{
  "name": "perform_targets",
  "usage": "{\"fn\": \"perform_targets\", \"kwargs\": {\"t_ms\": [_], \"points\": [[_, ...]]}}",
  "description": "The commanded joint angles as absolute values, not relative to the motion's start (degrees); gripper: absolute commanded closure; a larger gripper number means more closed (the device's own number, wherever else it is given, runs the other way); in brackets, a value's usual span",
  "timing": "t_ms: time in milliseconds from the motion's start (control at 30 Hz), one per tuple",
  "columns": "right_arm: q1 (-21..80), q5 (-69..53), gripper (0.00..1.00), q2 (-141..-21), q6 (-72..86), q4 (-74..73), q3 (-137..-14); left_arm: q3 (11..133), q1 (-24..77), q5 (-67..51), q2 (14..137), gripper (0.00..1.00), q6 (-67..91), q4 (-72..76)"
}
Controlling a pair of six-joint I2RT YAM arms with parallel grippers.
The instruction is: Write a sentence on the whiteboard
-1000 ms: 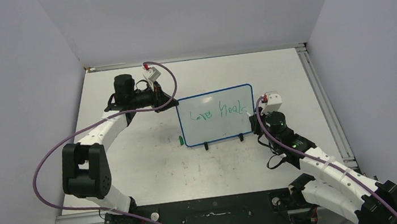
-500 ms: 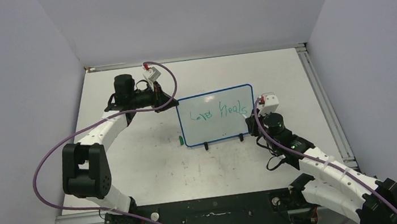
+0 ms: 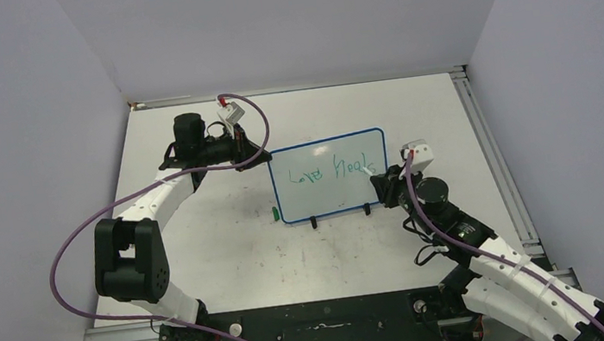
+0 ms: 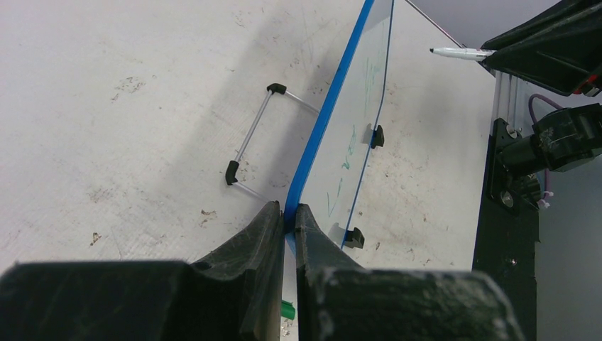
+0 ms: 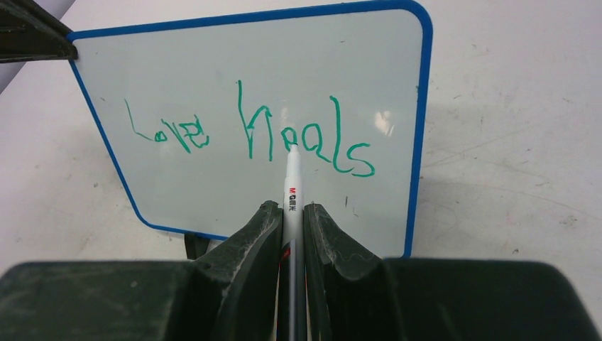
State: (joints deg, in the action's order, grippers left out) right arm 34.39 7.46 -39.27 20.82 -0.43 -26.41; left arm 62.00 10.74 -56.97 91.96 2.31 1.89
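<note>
Pinching whiteboard (image 3: pixel 331 186) edge with left gripper (image 4: pixel 286 212), clenching marker (image 5: pixel 292 186) in right gripper (image 5: pixel 290 213), centre frame; scuffed white table (image 3: pixel 221 250), pale lavender walls (image 3: pixel 280 17) around.

The left arm (image 3: pixel 130 252) rises from its near base, folds at a raised elbow on the left, then runs its forearm away and rightward. Its wrist lies about level. The left gripper (image 4: pixel 287 213) points right, fingers pinched on the whiteboard (image 4: pixel 344 114) edge. The right arm (image 3: pixel 511 271) reaches from the near right, away and leftward, low over the worktop (image 3: pixel 230 249). The right gripper (image 5: pixel 291 213) clamps a marker (image 5: pixel 292 170) that points ahead.
</note>
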Motion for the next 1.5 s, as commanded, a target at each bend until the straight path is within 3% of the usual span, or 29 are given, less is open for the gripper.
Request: {"fn": "perform_targets", "kwargs": {"t_ms": [0,200,633,1467], "points": [[36.0,4.6,0.95,-40.6,20.8,0.9,-28.9,62.8,10.9,-56.1,90.3,1.0,1.7,1.3],[40.4,3.3,0.95,-42.5,24.4,7.9,-24.9,62.9,10.9,-56.3,90.1,1.0,1.8,1.3],[52.9,13.5,0.95,-55.6,24.9,17.9,-22.4,62.9,11.0,-56.4,90.0,1.0,1.8,1.4],[53.3,19.6,0.95,-66.8,23.6,21.7,-23.2,63.1,11.0,-56.8,90.4,1.0,1.6,1.1]]}}
